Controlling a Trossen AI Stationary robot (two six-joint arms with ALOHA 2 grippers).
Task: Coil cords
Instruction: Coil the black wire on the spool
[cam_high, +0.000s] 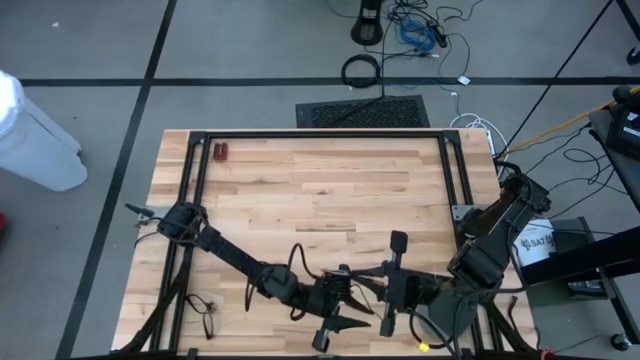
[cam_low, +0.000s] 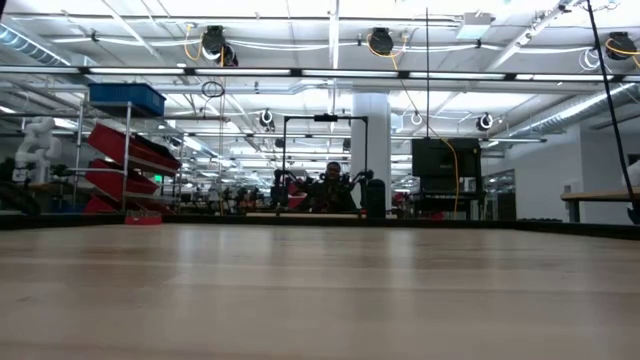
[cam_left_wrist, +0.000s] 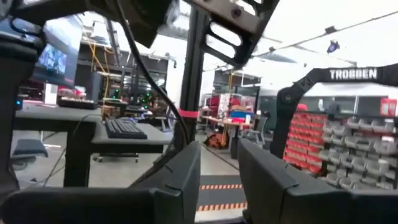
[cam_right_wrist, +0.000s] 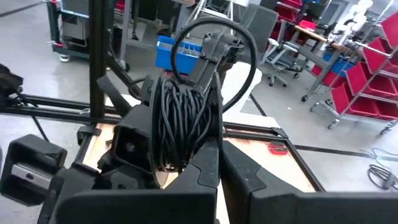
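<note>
The cord (cam_right_wrist: 180, 124) is a long, narrow coil of thin black strands. It stands upright in the air in the right wrist view, right at the tips of my right gripper (cam_right_wrist: 219, 160), which is shut. My left gripper (cam_left_wrist: 219, 149) points slightly up toward the right arm, its fingers apart with nothing between them. Its dark hand (cam_right_wrist: 127, 146) shows just behind the coil. In the high view the two grippers, left (cam_high: 348, 296) and right (cam_high: 370, 292), meet tip to tip over the table's near edge. The low view shows neither the grippers nor the cord. My right gripper meets the coil at its lower end (cam_right_wrist: 177, 163), coming at it about level from the table's right. Its own finger (cam_right_wrist: 205, 171) hides the place of contact, so I cannot tell which strands it has. The coil rises above the fingertips, clear of the table.
A small red object (cam_high: 219, 152) lies at the table's far left corner. Black frame rails (cam_high: 320, 133) run along the far edge and down both sides. Bare wood (cam_high: 330, 200) spreads across the middle. A white bucket (cam_high: 532, 246) stands off the left edge.
</note>
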